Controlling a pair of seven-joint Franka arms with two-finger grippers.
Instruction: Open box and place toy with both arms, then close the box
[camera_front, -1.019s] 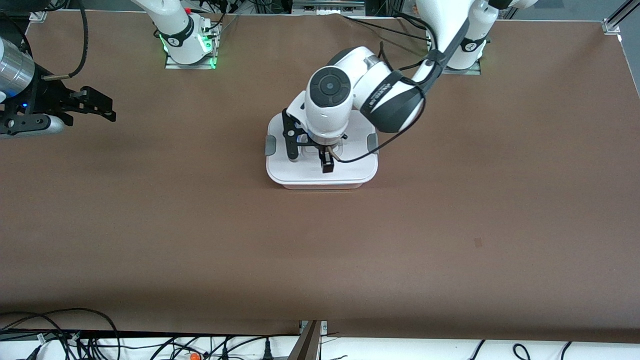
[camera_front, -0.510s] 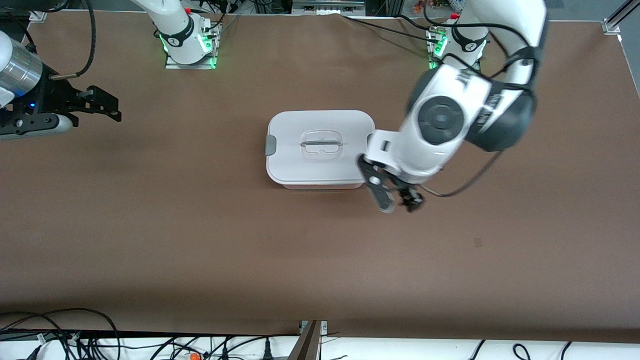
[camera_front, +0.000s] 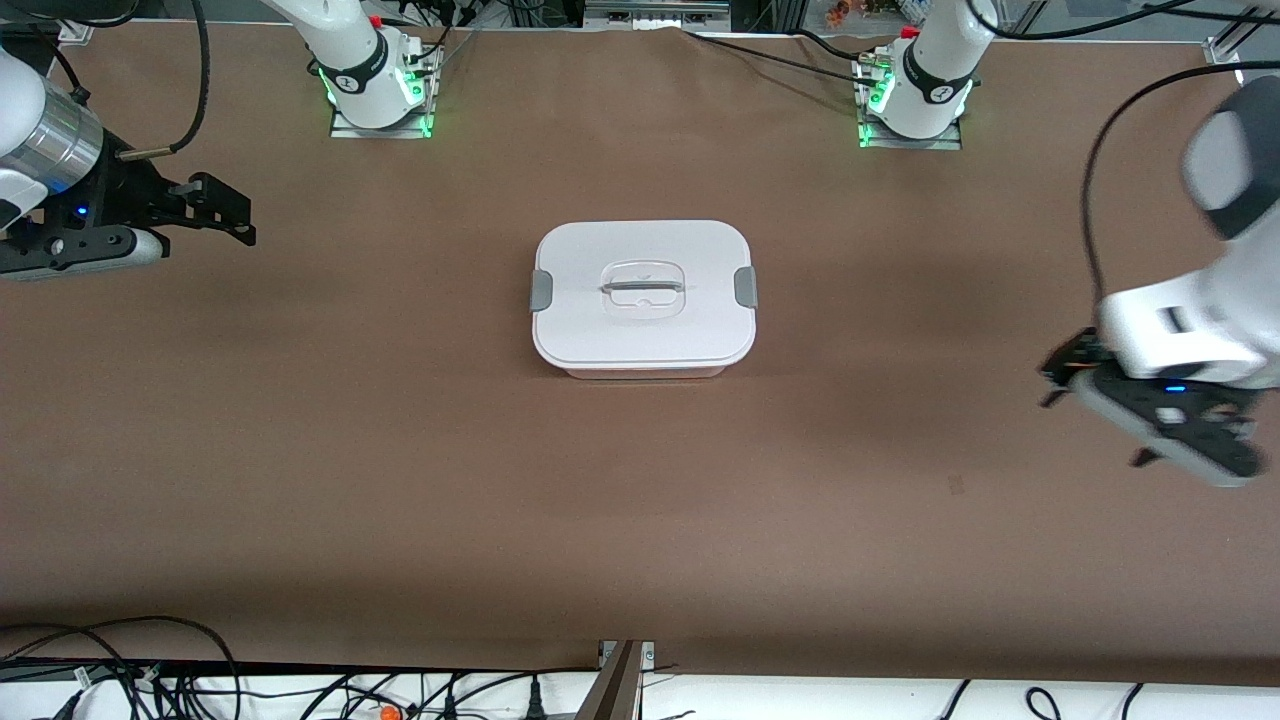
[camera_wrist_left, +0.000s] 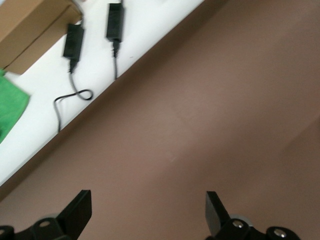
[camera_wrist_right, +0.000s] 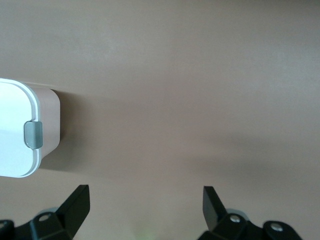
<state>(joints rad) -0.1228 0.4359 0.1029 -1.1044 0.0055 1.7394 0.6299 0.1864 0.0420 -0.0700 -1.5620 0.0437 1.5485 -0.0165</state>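
White lid, two grey side clips, clear central handle: the box (camera_front: 643, 297) sits shut at the middle of the brown table (camera_front: 400, 450), a sliver of pink tub wall showing under the lid's nearer edge. Grey clip toward the right arm's end (camera_front: 541, 290) lies flat against the side; its partner (camera_front: 745, 288) likewise. Toy: not visible in any view, so presumably inside the shut box, though that cannot be confirmed. Left gripper (camera_front: 1150, 420): at about four o'clock from the box, well apart, over bare table at the left arm's end; fingers spread wide, holding nothing, as its wrist view also shows (camera_wrist_left: 145, 215). Right gripper (camera_front: 225, 215): at about ten o'clock from the box, well apart, over the right arm's end; fingers wide, empty, with the box's clipped end in its wrist view (camera_wrist_right: 30, 132). Status, as a judgement: lid seated, both arms clear, task appears essentially complete; nothing evidently left beyond parking the arms.
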